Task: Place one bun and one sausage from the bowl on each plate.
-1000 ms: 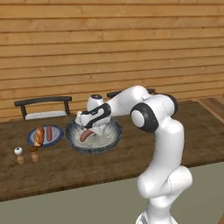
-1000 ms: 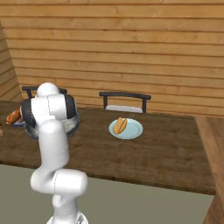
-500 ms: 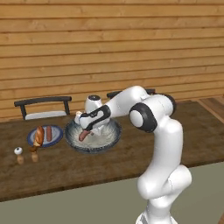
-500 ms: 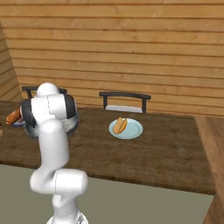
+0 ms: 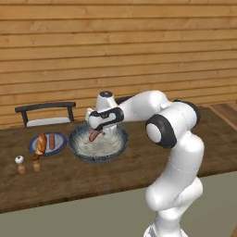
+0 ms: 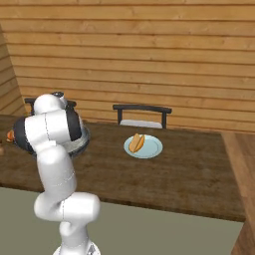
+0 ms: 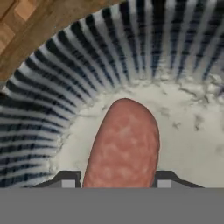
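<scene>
My gripper (image 5: 96, 132) hangs over the large grey-blue streaked bowl (image 5: 83, 152), shut on a reddish sausage (image 5: 94, 135) that dangles just above the bowl's pale inside. In the hand view the sausage (image 7: 124, 144) runs up from between the fingertips (image 7: 65, 178) over the bowl's speckled floor (image 7: 192, 135). The dark blue-rimmed plate (image 5: 33, 140) left of the bowl holds a bun (image 5: 41, 144) and a sausage (image 5: 52, 140). The pale light blue plate (image 6: 152, 149) to the right holds a bun (image 6: 136, 143).
Two small shakers (image 5: 19, 163) stand near the table's front left edge. A dark chair (image 5: 45, 112) stands behind the table on the left, another chair (image 6: 142, 114) behind the pale plate. A wooden plank wall closes the back.
The gripper has risen a little out of the bowl, with the sausage held in it. The plates and buns have stayed put.
</scene>
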Robot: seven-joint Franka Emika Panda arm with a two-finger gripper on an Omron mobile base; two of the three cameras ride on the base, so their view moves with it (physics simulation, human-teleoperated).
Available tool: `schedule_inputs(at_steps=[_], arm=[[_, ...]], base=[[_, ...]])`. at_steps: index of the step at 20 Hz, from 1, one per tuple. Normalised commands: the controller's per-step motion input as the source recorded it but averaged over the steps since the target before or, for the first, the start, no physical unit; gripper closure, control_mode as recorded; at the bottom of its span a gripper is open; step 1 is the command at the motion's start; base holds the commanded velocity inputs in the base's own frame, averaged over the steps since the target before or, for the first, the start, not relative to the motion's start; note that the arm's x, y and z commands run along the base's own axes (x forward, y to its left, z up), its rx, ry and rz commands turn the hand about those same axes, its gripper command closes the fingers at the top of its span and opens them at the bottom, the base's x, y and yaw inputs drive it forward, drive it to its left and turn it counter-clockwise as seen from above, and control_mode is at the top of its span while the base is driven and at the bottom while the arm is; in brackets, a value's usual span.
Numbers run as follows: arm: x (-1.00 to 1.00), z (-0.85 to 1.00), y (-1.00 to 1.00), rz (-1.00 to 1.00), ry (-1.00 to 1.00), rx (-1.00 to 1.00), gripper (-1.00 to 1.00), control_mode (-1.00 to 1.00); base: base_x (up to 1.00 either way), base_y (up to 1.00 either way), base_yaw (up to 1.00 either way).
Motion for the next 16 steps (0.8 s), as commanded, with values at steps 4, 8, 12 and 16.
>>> schedule_inputs(at_steps=[4,8,12,16], arm=[[-0.07,1.0,-0.95,0.19,-0.03,-0.09,1.0,-1.0],[0.0,0.77,-0.98,0.26,0.09,-0.2,1.0,-1.0],[0.0,0.42,-1.0,0.25,0.22,-0.35,1.0,-1.0],[-0.04,0.06,-1.0,0.3,0.2,-0.16,1.0,-1.0]], base=[[0.0,0.0,0.0],[0.0,0.0,0.0],[0.0,0.0,0.0],[0.0,0.0,0.0]])
